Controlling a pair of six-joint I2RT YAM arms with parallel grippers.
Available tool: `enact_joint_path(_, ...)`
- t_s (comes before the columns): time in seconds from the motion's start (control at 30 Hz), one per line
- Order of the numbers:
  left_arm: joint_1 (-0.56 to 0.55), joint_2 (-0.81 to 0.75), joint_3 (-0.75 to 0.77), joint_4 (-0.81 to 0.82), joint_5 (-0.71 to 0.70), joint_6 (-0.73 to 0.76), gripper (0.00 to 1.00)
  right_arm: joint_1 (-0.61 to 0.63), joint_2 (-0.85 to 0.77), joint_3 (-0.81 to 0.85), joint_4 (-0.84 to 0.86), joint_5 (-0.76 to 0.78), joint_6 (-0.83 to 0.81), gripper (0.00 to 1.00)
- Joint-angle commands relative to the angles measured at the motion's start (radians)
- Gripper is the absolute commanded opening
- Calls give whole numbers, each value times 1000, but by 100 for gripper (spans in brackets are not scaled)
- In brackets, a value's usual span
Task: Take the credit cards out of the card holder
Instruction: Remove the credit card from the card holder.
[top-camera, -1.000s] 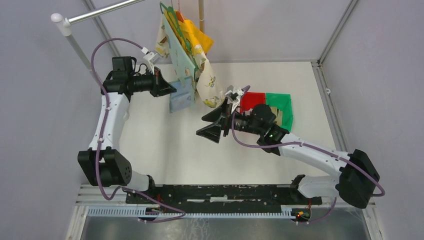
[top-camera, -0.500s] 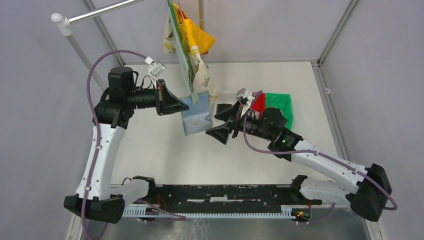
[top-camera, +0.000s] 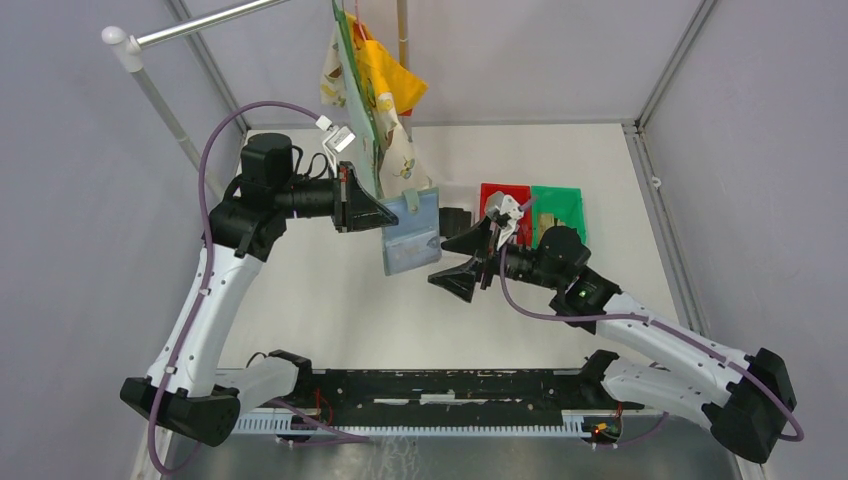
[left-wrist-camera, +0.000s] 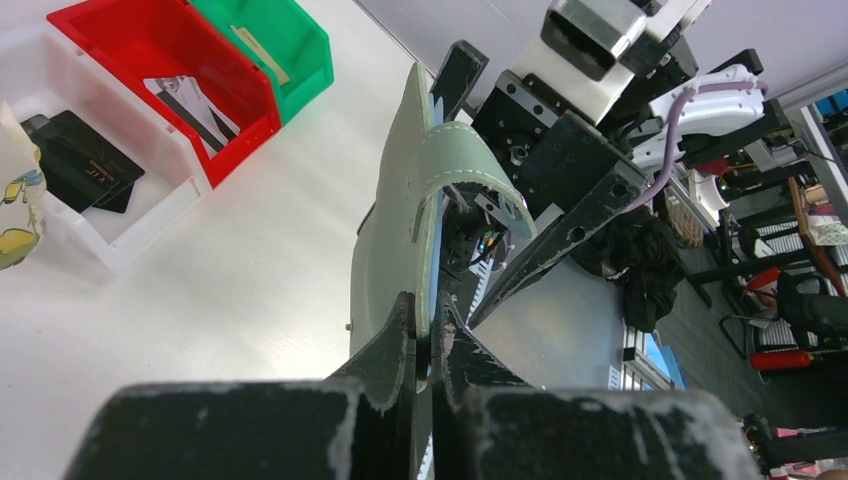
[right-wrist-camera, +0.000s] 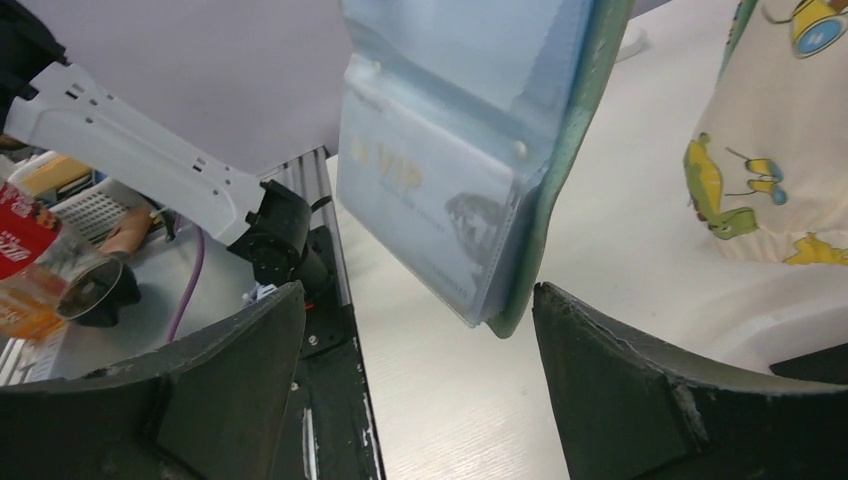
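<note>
Dangling card holder (top-camera: 411, 236), pocketed credit card (right-wrist-camera: 420, 210) hazy

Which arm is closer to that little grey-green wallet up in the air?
Left. The left end effector is shut on the card holder, holding it up; the right end effector faces it, open, not touching.

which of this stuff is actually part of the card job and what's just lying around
Job: grey-green folding card holder, pinched by the left gripper; pale rectangular card printed VIP in its clear pocket; open right gripper.
Lying about: red plastic bin, green plastic bin, white plastic bin, hanging cartoon-print cloth.
</note>
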Motion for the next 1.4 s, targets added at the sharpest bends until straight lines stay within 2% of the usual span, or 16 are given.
enact_joint_path(0.0, -7, -7, 49, 65, 25, -63, 2, -19, -34, -50, 151, -118, 41, 85)
enact_joint_path(0.17, -7, -13, 39, 69, 48, -81, 2, -46, -35, -117, 249, -96, 111, 80)
enact_joint_path(0.23, -8, -17, 35, 69, 58, -77, 2, -71, -10, -133, 265, -77, 159, 82)
enact_joint_path(0.4, -8, -21, 24, 69, 66, -74, 2, -109, 49, -214, 523, -162, 336, 88)
enact_joint_path(0.53, -8, -22, 19, 86, 80, -89, 2, -113, 95, -210, 594, -192, 390, 93)
enact_joint_path(0.67, -8, -15, 25, 95, 106, -99, 2, -114, 140, -199, 655, -197, 438, 93)
enact_joint_path(0.77, -9, -11, 24, 100, 126, -107, 2, -116, 163, -207, 716, -191, 465, 87)
enact_joint_path(0.9, -10, -10, 28, 107, 143, -112, 2, -122, 186, -212, 754, -189, 485, 75)
enact_joint_path(1.1, -10, -11, 25, 122, 157, -135, 2, -132, 206, -244, 888, -197, 550, 48)
enact_joint_path(1.17, -10, -11, 26, 123, 158, -136, 2, -133, 210, -252, 931, -200, 572, 44)
enact_joint_path(1.37, -10, -14, 23, 145, 161, -158, 2, -132, 211, -278, 982, -199, 597, 43)
